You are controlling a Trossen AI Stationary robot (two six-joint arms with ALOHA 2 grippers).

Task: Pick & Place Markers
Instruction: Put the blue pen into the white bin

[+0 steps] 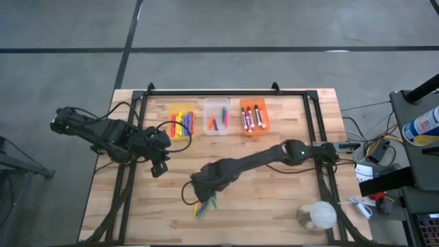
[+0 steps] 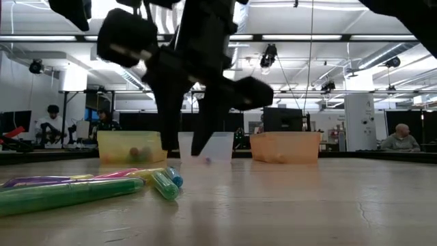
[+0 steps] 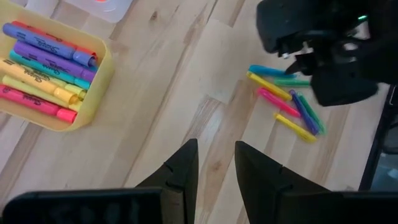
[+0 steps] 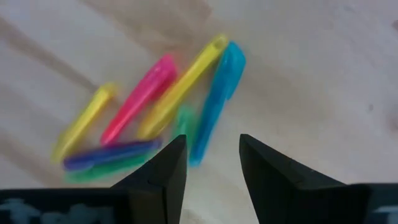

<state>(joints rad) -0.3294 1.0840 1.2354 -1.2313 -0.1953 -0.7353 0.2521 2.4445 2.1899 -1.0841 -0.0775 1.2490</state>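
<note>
A loose heap of markers [image 1: 204, 206] lies flat on the wooden table near its front edge: yellow, pink, blue, green and purple ones [image 4: 155, 112]. My right gripper [image 4: 211, 149] hangs open just above the heap, pointing steeply down, its fingers over the blue marker's [image 4: 214, 99] near end and touching nothing. In the low view its two dark fingers [image 2: 184, 147] stand just behind the markers [image 2: 89, 184]. My left gripper [image 3: 216, 158] is open and empty above bare wood at the table's left, near the yellow bin [image 3: 93, 93].
Three small bins stand in a row at the table's far side: yellow [image 1: 182, 120] full of markers, clear [image 1: 216, 116] and orange [image 1: 254, 116] with a few each. A black frame [image 1: 226, 94] rims the table. A clear round container [image 1: 317, 216] sits at the near right corner.
</note>
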